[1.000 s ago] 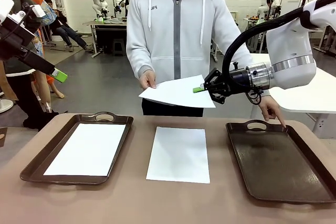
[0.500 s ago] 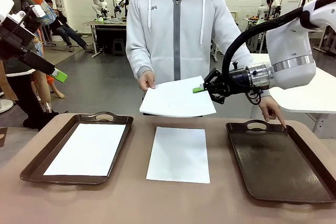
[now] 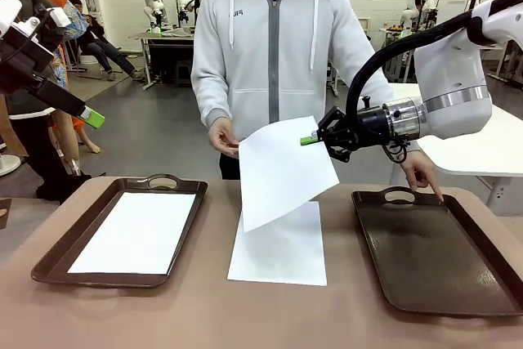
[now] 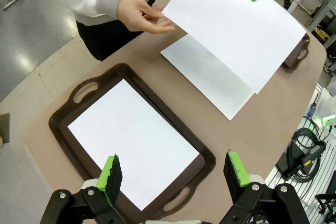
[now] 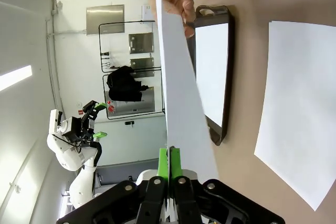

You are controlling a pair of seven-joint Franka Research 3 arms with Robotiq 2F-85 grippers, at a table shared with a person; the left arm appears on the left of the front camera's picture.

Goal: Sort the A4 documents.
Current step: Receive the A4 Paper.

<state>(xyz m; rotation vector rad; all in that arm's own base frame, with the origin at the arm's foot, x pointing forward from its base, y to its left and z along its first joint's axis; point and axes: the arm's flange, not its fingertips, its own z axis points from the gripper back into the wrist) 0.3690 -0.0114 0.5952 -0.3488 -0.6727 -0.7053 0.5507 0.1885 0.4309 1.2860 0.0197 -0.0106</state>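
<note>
Centre frame, right gripper [image 3: 310, 140] pinches a tilted thin white A4 paper sheet [image 3: 283, 171], hiding part of the flat white sheet [image 3: 278, 257] beneath; left gripper [image 4: 173, 172] gapes empty.

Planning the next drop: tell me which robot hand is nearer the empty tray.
Right. The right hand, shut on a sheet, hangs just left of the empty tray; the left hand hangs open above the filled tray.

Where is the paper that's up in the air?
In the front view the lifted paper hangs in the middle, pinched by the right claw, above another sheet lying on the table.
</note>
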